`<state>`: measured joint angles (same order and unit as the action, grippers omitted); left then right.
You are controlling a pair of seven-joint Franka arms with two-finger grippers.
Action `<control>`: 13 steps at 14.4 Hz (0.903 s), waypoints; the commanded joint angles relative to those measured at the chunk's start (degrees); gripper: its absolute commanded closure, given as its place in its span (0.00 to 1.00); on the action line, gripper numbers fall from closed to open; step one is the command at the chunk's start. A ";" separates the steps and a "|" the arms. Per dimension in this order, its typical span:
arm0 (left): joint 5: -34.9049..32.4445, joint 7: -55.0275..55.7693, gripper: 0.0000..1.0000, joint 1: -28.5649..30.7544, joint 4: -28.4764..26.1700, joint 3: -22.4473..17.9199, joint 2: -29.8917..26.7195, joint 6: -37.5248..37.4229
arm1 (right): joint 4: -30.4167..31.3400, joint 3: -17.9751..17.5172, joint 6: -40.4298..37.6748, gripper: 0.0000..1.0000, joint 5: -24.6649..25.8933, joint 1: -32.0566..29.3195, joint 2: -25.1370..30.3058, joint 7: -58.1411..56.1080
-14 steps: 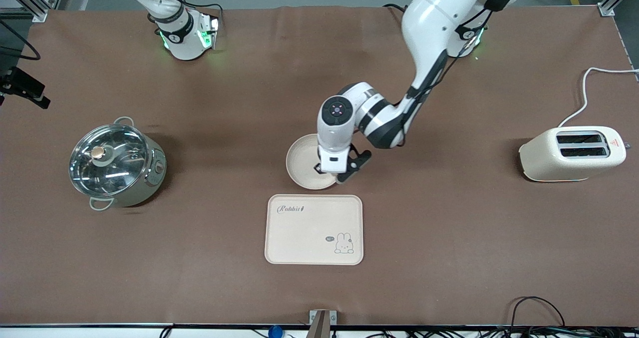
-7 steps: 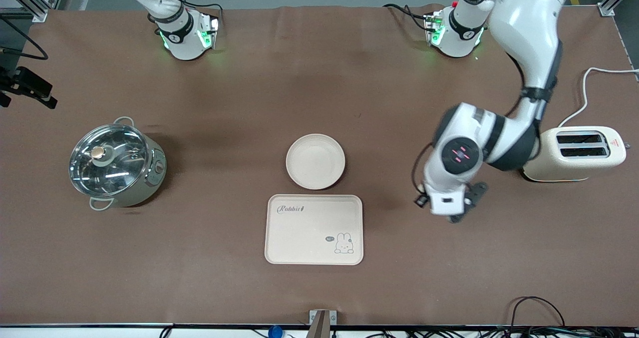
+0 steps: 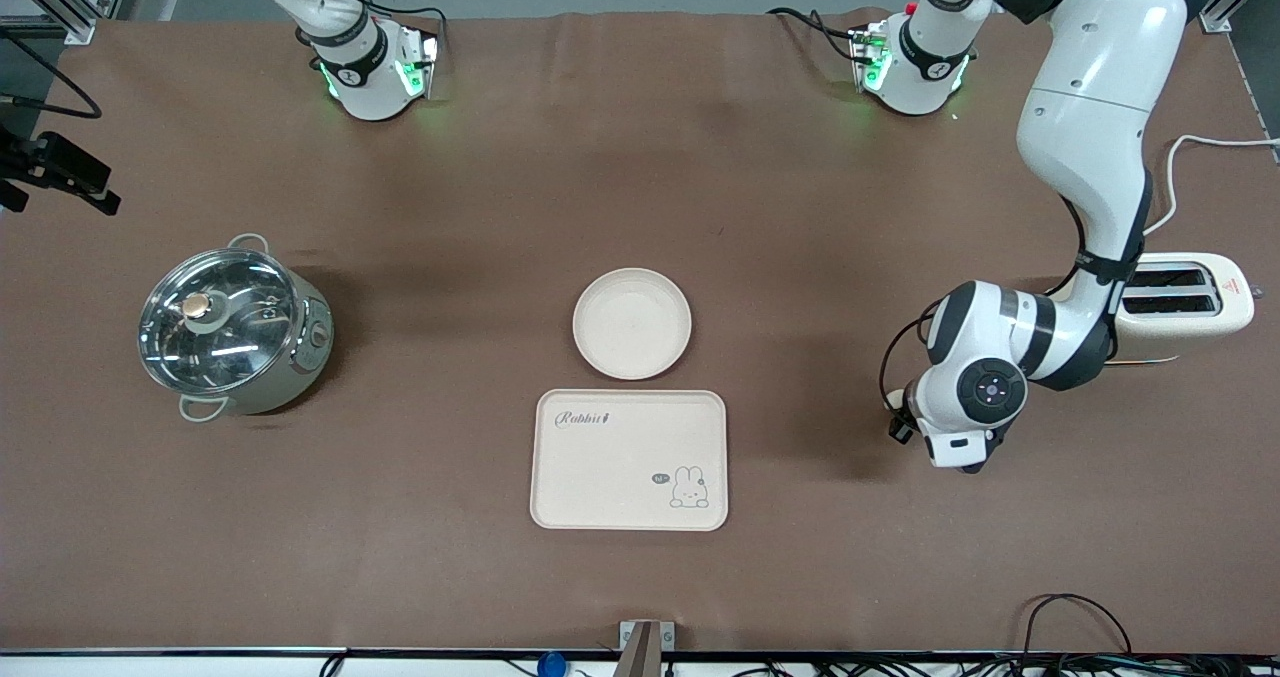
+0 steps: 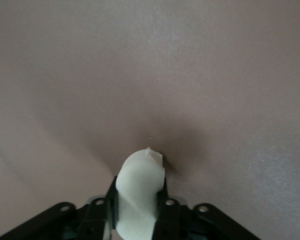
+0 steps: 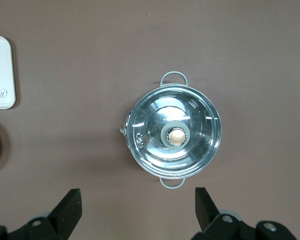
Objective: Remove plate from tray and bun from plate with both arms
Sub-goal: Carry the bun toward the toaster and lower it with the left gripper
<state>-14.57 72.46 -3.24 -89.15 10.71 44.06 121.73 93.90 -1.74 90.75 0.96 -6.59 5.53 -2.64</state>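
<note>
Already the tray point(image 3: 628, 459) lies bare on the brown table point(image 3: 640, 157), and the round plate point(image 3: 631, 323) sits empty just beside it, farther from the front camera, so both removals look nearly done. Toward the right arm's end stands a lidded steel pot point(image 3: 233, 330); toward the left arm's end a cream toaster point(image 3: 1185, 301) is partly covered by the left arm.

Over bare tabletop near the toaster, the left gripper point(image 4: 140, 212) hangs low with the bun point(image 4: 139, 192) between its fingers, presumably to set it down away from the plate. From the front its wrist hides most of the bun.

High above the pot, the right gripper point(image 5: 137, 210) waits, jaws spread wide and empty.
</note>
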 commanded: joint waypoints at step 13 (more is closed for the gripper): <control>2.86 -21.09 0.00 1.65 0.56 1.42 -20.56 -9.76 | 0.49 0.24 0.04 0.00 0.18 0.61 0.54 0.62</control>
<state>-13.75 57.83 -2.87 -86.81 11.50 29.04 113.17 93.93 -1.72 90.75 0.96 -6.26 5.53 -2.60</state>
